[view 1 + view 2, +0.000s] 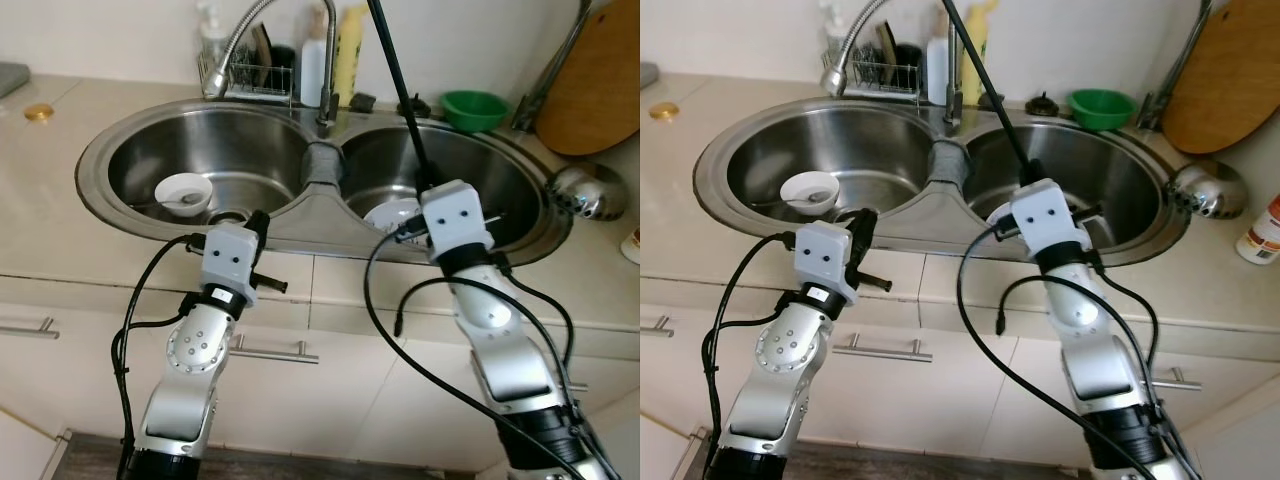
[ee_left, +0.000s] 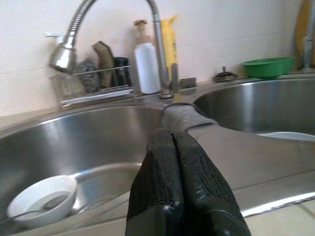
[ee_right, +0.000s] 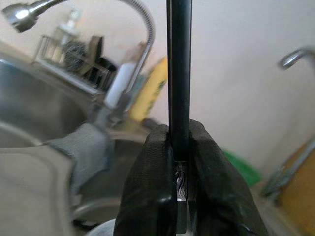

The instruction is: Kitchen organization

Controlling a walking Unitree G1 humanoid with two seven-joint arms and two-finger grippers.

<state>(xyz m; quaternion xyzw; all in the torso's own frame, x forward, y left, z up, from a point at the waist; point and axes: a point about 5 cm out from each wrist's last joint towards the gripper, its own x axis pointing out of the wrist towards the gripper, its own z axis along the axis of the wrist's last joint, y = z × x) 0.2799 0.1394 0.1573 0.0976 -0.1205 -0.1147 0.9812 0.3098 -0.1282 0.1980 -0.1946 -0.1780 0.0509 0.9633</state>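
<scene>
Now right gripper jaws clamp black rod upright between them; left gripper jaws closed, empty.

The double sink is brushed steel, silver-grey, set in a pale beige countertop. A white bowl lies in the left basin; a white plate shows in the right one. A grey cloth drapes the divider. Behind stand a white bottle with a tan cap, a yellow bottle and a green bowl — beside them a brown wooden board. Both arms are silver; the left gripper and right gripper are black with a fine dotted texture — the right one's fingers close on a glossy black rod.
</scene>
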